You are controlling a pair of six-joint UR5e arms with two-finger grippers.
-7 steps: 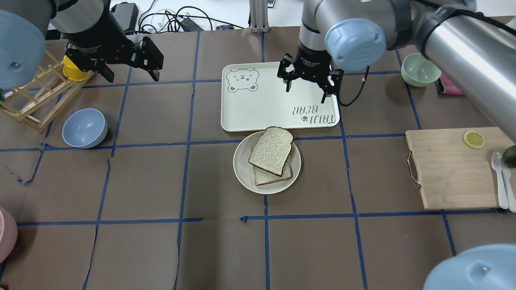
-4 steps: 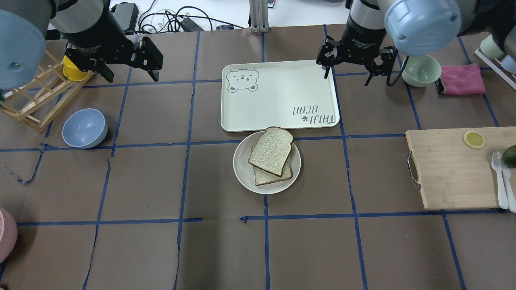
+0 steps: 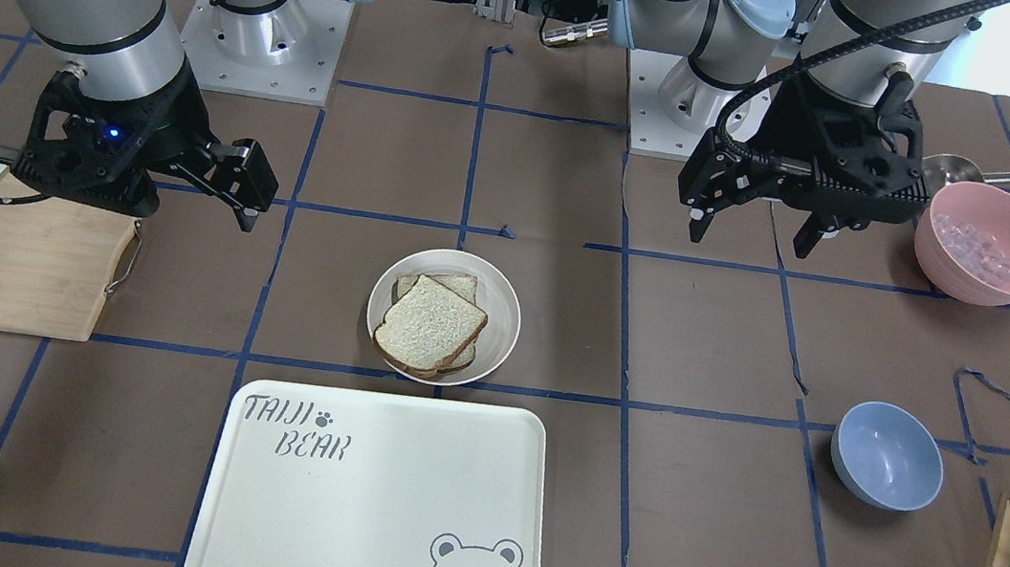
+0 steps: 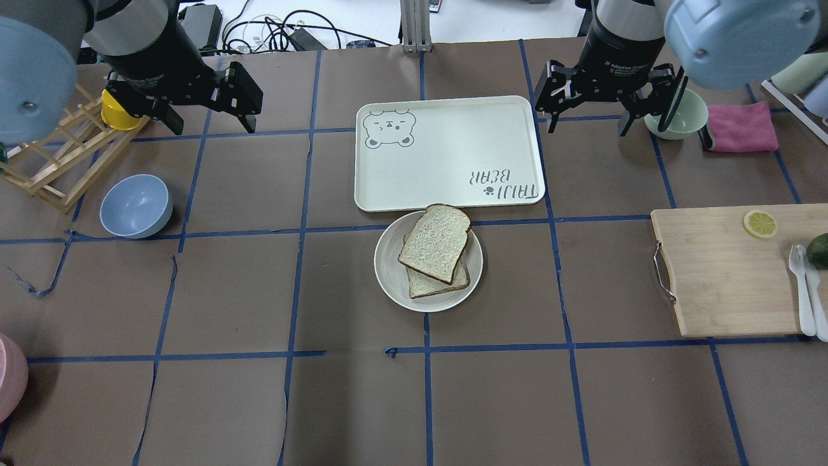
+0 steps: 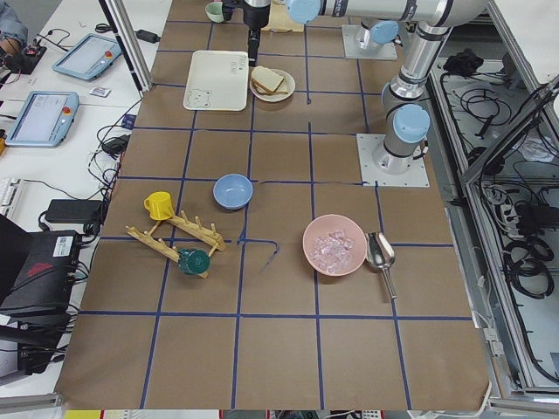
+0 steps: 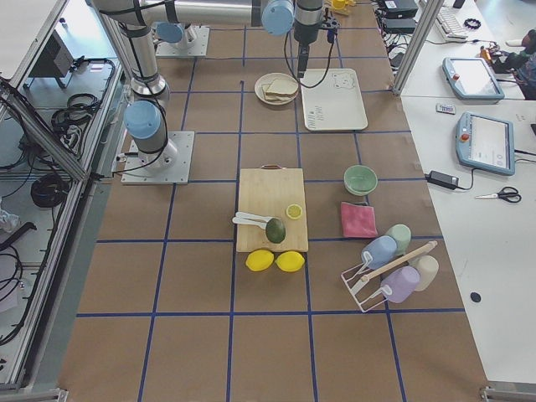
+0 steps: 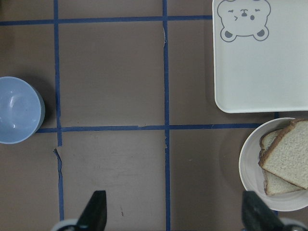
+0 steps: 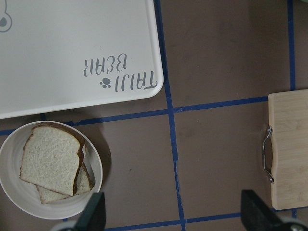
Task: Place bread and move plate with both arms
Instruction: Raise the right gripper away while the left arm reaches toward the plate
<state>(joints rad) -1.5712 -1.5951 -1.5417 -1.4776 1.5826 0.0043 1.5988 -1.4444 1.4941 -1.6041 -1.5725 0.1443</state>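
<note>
The bread [image 4: 435, 243] lies on top of a second slice [image 4: 453, 282] in the round cream plate [image 4: 388, 272], which stands just in front of the tray. They also show in the front view, bread [image 3: 430, 323] and plate [image 3: 502, 322], and in both wrist views, bread [image 7: 288, 161] and bread [image 8: 50, 159]. My left gripper [image 4: 213, 126] is open and empty, high over the far left of the table. My right gripper [image 4: 588, 128] is open and empty, hovering beside the tray's far right corner. Neither touches the plate.
A cream bear-print tray [image 4: 446, 152] lies behind the plate. A green bowl [image 4: 679, 116] and pink cloth [image 4: 740, 126] are far right. A cutting board [image 4: 724, 272] with a lemon slice is at the right. A blue bowl [image 4: 136, 206], wooden rack [image 4: 58, 162] and yellow cup [image 4: 119, 113] are left.
My right gripper has moved from above the tray to the right and farther back, now off the tray's corner near the green bowl. The left gripper, the bread and the plate have not moved.
</note>
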